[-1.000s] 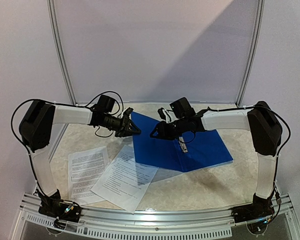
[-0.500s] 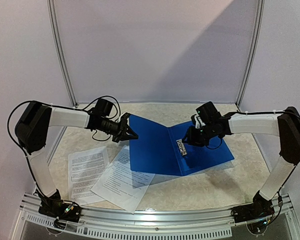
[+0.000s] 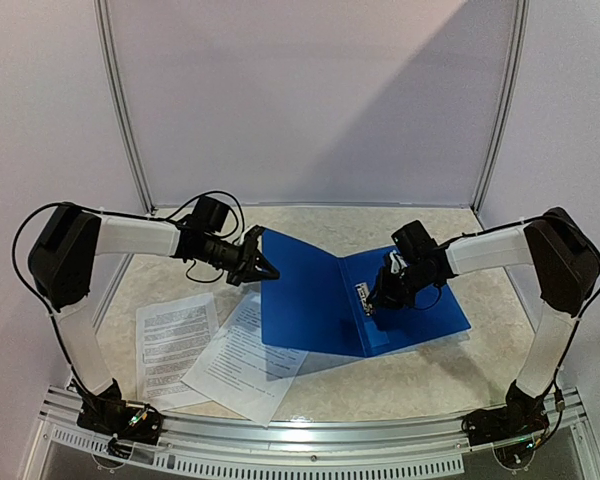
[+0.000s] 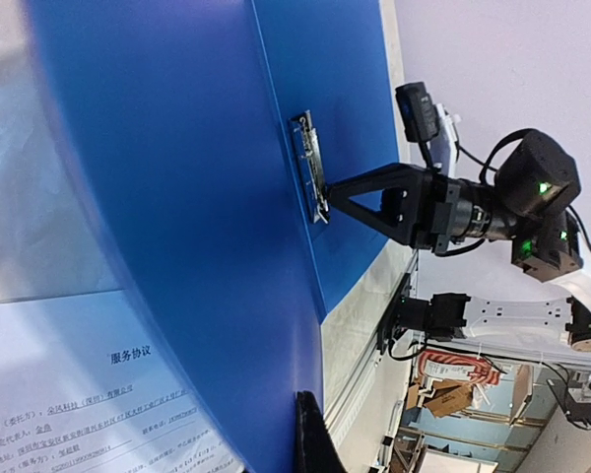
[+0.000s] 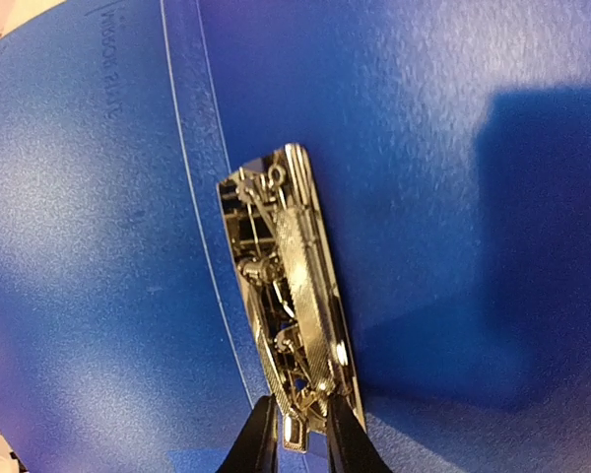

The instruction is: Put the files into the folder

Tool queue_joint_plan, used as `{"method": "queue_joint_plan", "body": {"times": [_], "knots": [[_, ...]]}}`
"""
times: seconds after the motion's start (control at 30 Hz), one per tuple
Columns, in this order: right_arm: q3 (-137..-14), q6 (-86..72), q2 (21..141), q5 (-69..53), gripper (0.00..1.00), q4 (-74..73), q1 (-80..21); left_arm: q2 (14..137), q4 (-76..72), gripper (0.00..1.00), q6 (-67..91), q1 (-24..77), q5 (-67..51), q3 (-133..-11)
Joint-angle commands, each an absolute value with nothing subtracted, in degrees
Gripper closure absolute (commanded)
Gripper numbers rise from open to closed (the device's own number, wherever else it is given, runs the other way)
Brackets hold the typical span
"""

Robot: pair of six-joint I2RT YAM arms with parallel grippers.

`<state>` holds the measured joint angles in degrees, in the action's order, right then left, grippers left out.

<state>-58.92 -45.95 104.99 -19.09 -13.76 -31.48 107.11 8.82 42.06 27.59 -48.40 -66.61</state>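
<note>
1. Beige marbled surface (image 3: 420, 375). White booth walls (image 3: 310, 100) stand behind it, with aluminium posts (image 3: 120, 110). A slotted aluminium rail (image 3: 310, 440) runs along the near edge.
2. Glossy dark-blue plastic folder (image 3: 425, 312) lies open between the two end effectors. Its spine runs far-to-near with a slight slant, and the open spread is longest left-to-right.
3. Left end effector (image 3: 268, 268) is clamped together on the left edge of the folder's left cover. That cover is tilted up off the surface, while the right leaf lies flat.
4. Right end effector (image 3: 371, 304) points down at the shiny metal spine clip (image 5: 291, 315), whose long axis follows the spine. Its black fingers (image 5: 259, 443) are nearly together, with the closest end of the clip between them. Cannot tell whether they squeeze it.
5. White printed paper sheet (image 3: 173, 345) lies flat, nearer and left of the left end effector, long axis far-to-near.
6. Second printed sheet (image 3: 242, 362) lies just beside it, directly nearer than the left end effector and turned diagonally. Its far corner sits under the raised cover.
7. Black cables (image 3: 212, 192) loop just behind the left end effector.
</note>
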Motion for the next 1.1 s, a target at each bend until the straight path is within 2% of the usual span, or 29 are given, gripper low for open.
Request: {"method": "queue_joint_plan", "body": {"times": [0.0, 0.4, 0.5, 0.63, 1.07], "knots": [[-56.63, -48.66, 104.63, -23.32, 0.83, -10.48, -31.64, 105.54, 8.75, 1.0, 41.9, 28.54, -47.78, -66.53], [-53.62, -50.97, 102.43, -23.59, 0.84, -9.87, -32.37, 105.98, 8.37, 1.0, 42.29, 28.65, -47.57, -66.49], [-53.7, -51.11, 103.43, -23.35, 0.94, -8.85, -32.34, 106.33, 8.28, 1.0, 42.52, 28.65, -47.76, -66.53], [-52.84, -52.03, 104.32, -24.19, 1.0, -7.0, -32.41, 106.25, 8.35, 1.0, 42.53, 28.74, -47.64, -66.53], [-47.21, -55.0, 106.76, -24.32, 1.0, -2.25, -32.34, 105.88, 9.6, 1.0, 41.87, 28.74, -48.08, -68.16]]}}
